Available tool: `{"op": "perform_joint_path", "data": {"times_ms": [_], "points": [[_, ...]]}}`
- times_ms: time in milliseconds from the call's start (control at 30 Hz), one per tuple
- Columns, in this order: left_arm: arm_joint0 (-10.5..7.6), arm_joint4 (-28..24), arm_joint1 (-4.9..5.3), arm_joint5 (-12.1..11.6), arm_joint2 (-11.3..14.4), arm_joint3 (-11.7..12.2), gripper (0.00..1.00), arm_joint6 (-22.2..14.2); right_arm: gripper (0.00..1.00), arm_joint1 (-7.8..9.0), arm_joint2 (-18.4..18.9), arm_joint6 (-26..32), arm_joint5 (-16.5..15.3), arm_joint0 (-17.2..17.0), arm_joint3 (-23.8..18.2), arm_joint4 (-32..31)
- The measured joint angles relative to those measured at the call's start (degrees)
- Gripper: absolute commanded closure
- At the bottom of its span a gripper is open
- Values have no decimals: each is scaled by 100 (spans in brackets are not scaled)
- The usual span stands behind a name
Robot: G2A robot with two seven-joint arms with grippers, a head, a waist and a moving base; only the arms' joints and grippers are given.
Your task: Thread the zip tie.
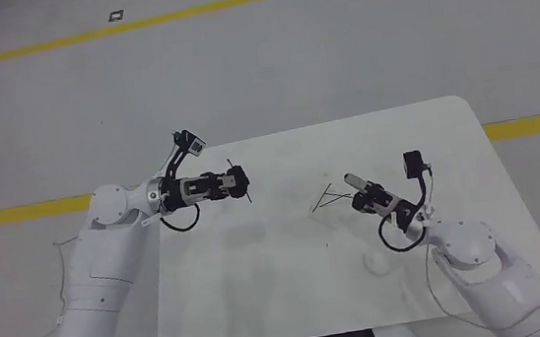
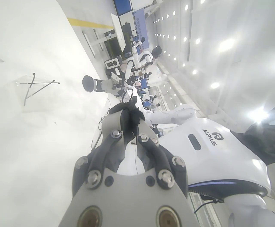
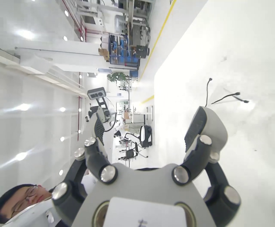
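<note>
One zip tie (image 1: 230,163), seen from above, crosses the closed left gripper (image 1: 243,181).

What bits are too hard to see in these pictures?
Top view: the zip tie in the left pincer is too thin to show its head or any loop.
Left wrist view: the shut fingers hide where that tie is pinched.
Right wrist view: a finger of the open right pincer covers the near ends of the loose zip ties.
</note>
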Motion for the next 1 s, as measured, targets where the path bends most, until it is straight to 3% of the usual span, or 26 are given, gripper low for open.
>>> {"op": "perform_joint_path", "data": {"times_ms": [133,400,600,1000], "points": [[0,0,0,0,0,0,100,0,0,-74,-493,-34,399,404,220,-243],[0,0,0,0,0,0,100,0,0,-266,-1231,-490,715,989,861,-278],[0,0,0,0,0,0,100,0,0,-403,-1500,-1248,838,1294,1179,-357],[0,0,0,0,0,0,100,0,0,-414,-1514,-1284,774,1286,1194,-317]]}}
